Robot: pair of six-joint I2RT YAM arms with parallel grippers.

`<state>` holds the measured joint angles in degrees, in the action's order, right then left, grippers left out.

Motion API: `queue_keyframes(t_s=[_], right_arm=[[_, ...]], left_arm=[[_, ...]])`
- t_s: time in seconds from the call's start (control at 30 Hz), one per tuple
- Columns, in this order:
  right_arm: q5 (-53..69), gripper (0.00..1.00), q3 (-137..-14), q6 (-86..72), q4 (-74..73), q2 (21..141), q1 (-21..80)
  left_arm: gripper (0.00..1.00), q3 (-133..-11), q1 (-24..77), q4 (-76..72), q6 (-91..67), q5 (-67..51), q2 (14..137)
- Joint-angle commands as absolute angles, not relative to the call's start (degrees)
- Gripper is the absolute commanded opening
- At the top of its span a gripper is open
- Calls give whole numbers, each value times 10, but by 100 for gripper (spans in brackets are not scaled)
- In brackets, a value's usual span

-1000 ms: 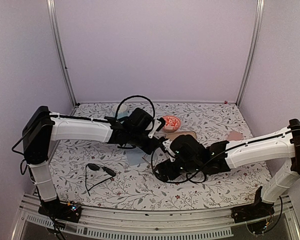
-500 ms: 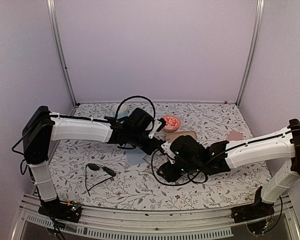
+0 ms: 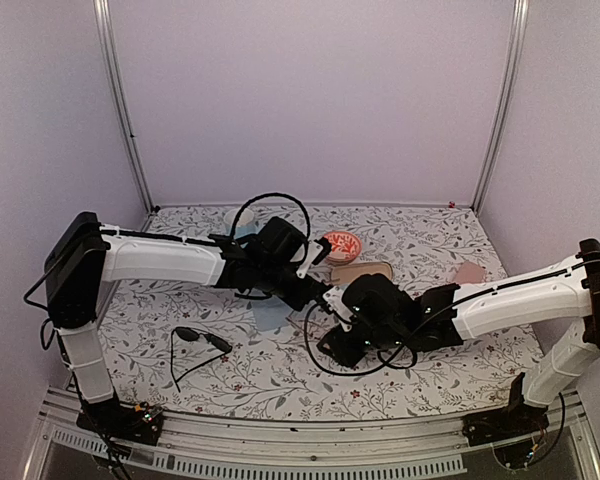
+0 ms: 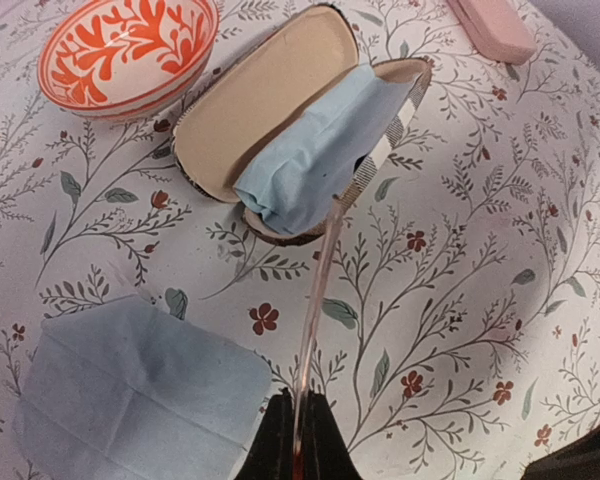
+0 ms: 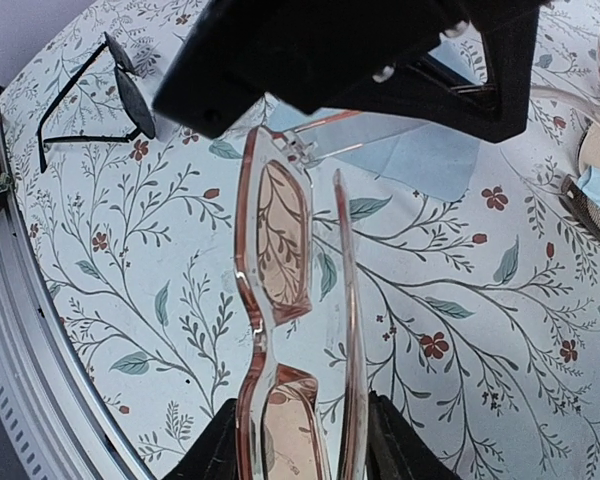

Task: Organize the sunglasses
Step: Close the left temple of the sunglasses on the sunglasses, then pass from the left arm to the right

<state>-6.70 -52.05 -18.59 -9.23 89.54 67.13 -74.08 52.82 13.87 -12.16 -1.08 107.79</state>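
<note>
Looks like the left pincer is pinched on 1 arm of the pink glasses, hanging just beside the open case; the right pincer straddles the front, can't tell if it's gripping, so I'd swing that arm shut gently, no twisting.

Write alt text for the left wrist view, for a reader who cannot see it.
The left tool, shut, pinches the thin see-through arm of a pair of glasses, pointing toward an open case with a blue cloth inside. On the flowered tablecloth also lie an orange-patterned bowl, a second blue cloth and a pink case.
</note>
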Motion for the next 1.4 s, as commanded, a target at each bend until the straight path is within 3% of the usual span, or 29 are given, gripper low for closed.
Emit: queue_keyframes(t_s=[0.0,0.33,0.57,0.77,0.93,1.17,1.37], right_arm=[[-60,39,-514,-174,-96,881,676],[-64,30,-509,-169,-96,883,676],[-61,27,-500,-164,-91,876,670],[-46,26,-476,-155,-74,853,653],[-24,24,-446,-149,-48,832,640],[0,23,-417,-145,-20,822,630],[45,23,-393,-143,0,792,619]], left_arm=[[0,-734,522,131,-120,-13,1076],[0,-733,522,133,-119,-24,1074],[1,-711,523,109,-112,-94,1059],[17,-668,522,56,-103,-194,1040],[25,-627,521,4,-103,-268,1016],[29,-609,519,-11,-97,-278,999],[42,-556,499,-51,-101,-315,960]])
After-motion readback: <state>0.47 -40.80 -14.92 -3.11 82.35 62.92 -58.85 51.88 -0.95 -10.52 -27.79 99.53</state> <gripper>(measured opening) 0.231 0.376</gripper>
